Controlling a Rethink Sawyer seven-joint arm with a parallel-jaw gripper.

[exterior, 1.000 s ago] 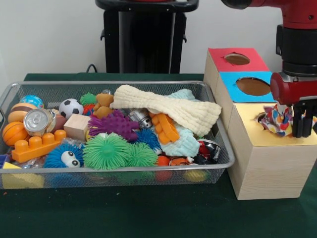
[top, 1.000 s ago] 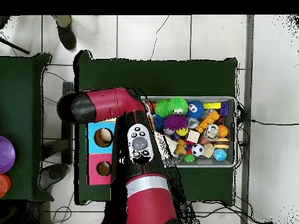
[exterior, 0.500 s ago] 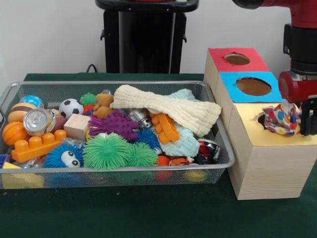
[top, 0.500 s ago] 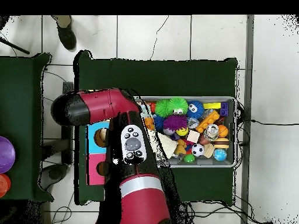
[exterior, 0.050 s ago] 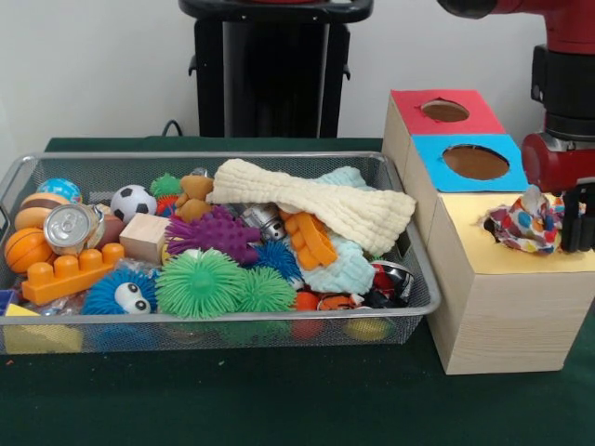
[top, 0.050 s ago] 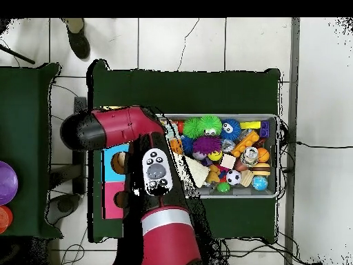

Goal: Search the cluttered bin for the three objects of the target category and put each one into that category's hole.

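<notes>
1. Since a second ago the tool (exterior, 0.050 s ago: 578, 218) has shifted toward the right edge of the front view, and the patterned cloth (exterior, 0.050 s ago: 528, 226) still lies bunched over the yellow hole.
2. The green surface (exterior, 0.050 s ago: 279, 400) carries everything below the tool.
3. The mesh bin (exterior, 0.050 s ago: 214, 330), well off to the tool's side, is heaped with toys and a cream towel (exterior, 0.050 s ago: 316, 203).
4. The wooden box (exterior, 0.050 s ago: 493, 297) sits directly beneath the tool, its blue hole (exterior, 0.050 s ago: 475, 162) and red hole (exterior, 0.050 s ago: 444, 111) behind.
5. The cloth lies just beside the tool; whether the tool grips it cannot be told.
</notes>
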